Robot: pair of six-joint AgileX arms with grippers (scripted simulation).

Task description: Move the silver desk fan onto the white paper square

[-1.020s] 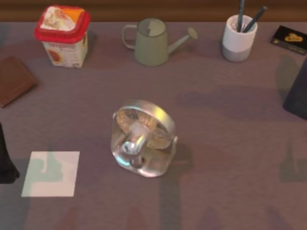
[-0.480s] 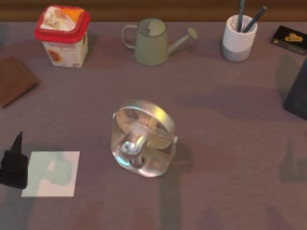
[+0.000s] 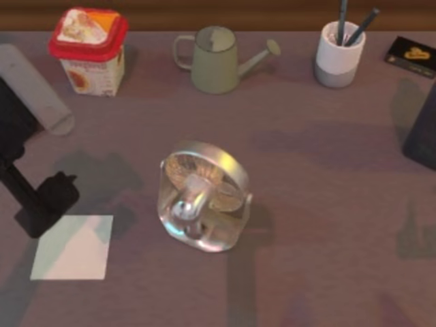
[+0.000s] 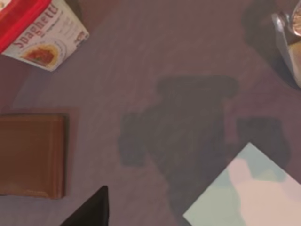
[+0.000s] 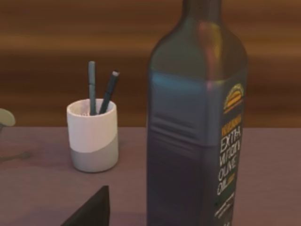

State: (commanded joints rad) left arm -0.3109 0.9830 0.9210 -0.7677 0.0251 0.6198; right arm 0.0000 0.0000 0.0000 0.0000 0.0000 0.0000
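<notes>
- chrome glints on the silver desk fan, which stands near the middle of the table, its ring tilted and its base toward the front edge.
- the white paper square lies flat near the front left corner, well apart from the fan, with nothing on it.
- the left arm reaches in from the left edge, and the left gripper hangs just beyond the paper's far left corner, between the paper and the brown pad.
- i cannot tell whether the left gripper's fingers are spread or pressed together; only one dark tip shows in the left wrist view.
- the left wrist view also shows a corner of the paper, the spaghetti tub and an edge of the fan.
- along the back edge stand the red-lidded spaghetti tub, an olive watering can and a white pen cup holding two pens.
- a small black card lies at the back right corner.
- the right arm is parked at the right edge; its wrist view shows a dark oil bottle close up and the pen cup behind it.
- i cannot tell how the right gripper's fingers stand.
</notes>
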